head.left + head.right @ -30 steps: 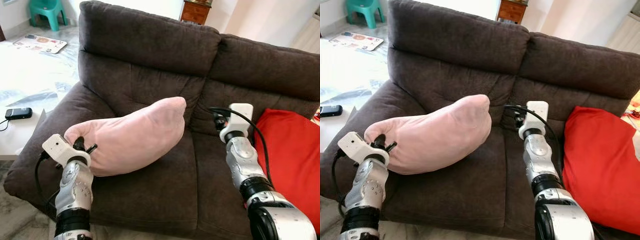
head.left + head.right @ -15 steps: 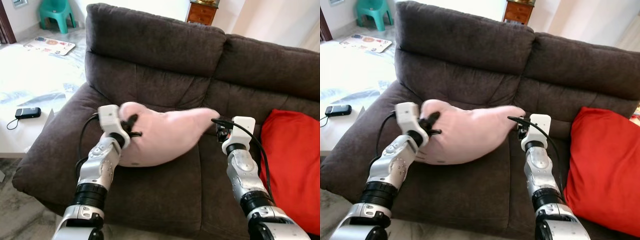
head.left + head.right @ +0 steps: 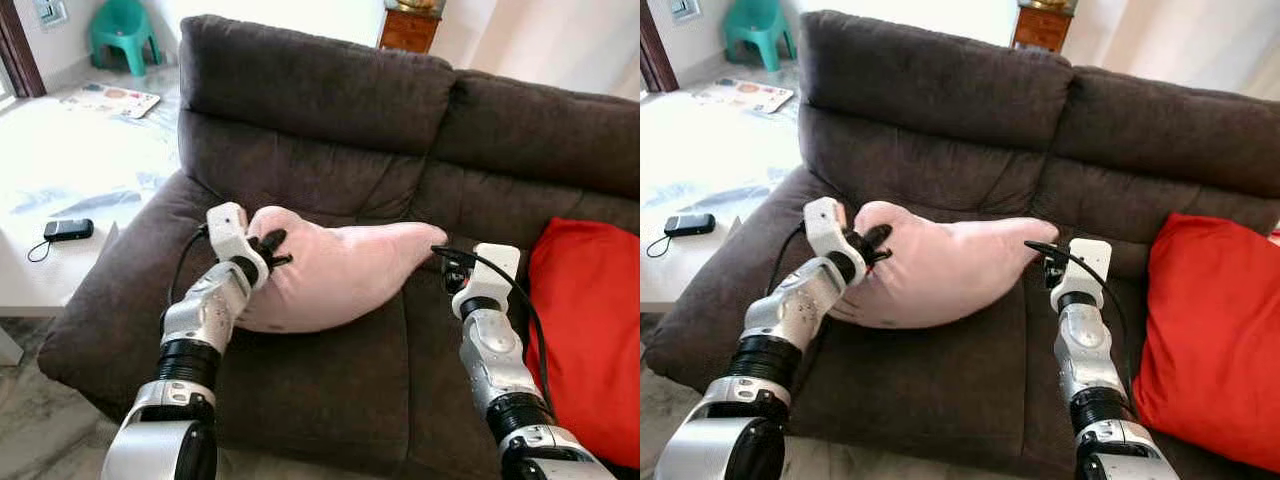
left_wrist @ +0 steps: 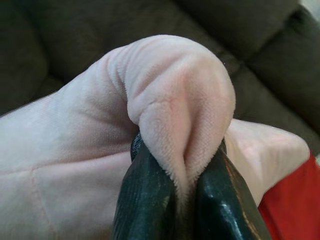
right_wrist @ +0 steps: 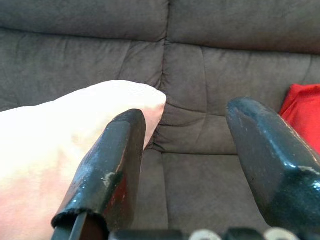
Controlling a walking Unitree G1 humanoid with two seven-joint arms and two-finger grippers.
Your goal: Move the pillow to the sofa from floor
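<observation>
Pinching pillow (image 3: 340,275) | left hand (image 3: 268,250) extended over sofa (image 3: 330,390) seat

Pink pillow (image 3: 340,275) on sofa (image 3: 330,110) seat

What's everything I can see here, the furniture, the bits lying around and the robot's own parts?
sofa: one, dark brown, across the middle of the scene
pink pillow: one, pale pink, lying on the sofa seat
red cushion: one, red, on the sofa's right end
low table: one, white, left of the sofa
black device: one, black with a cord, on the low table
stool: one, teal, far left at the back
wooden cabinet: one, brown, behind the sofa
left claw: one, black, pinching a fold of the pink pillow
right claw: one, black, open beside the pillow's right tip
</observation>
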